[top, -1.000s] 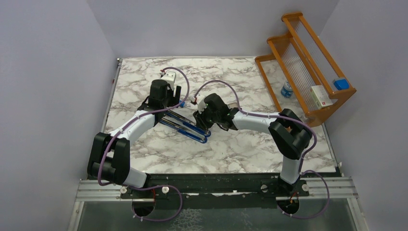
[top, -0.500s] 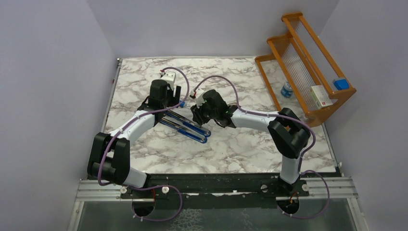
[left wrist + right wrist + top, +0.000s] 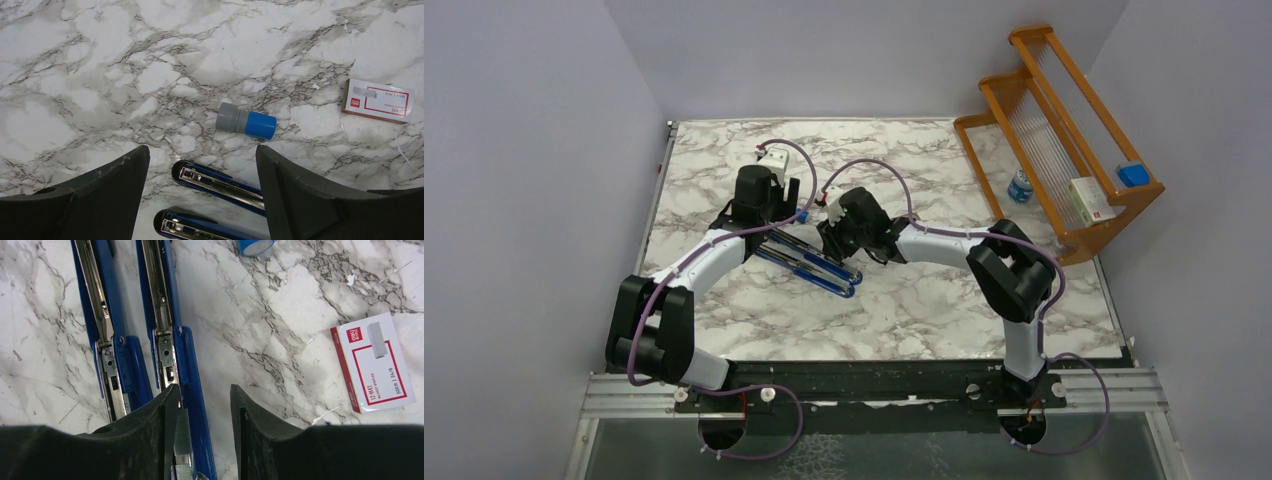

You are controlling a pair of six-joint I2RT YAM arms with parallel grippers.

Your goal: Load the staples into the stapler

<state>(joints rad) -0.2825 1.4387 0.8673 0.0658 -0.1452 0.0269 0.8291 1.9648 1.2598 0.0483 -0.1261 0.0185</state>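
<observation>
Marble table [image 3: 924, 310], wooden rack [image 3: 1064, 130] at its far right. Two blue staplers lie mid-table, swung open, side by side. Left gripper [image 3: 201, 160] hangs over the stapler tips, fingers spread wide, holding nothing. Right gripper [image 3: 204, 390] is partly spread over one stapler. Staple box [image 3: 374, 362] lies flat near the staplers, apart from them. Blue-capped cylinder [image 3: 246, 122] lies just beyond the tips. Silvery staple strip [image 3: 183, 432] sits against one right finger (gripped or not: cannot tell).

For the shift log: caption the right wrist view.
Two opened blue staplers beneath the right end effector; staple box lying apart at right.
</observation>
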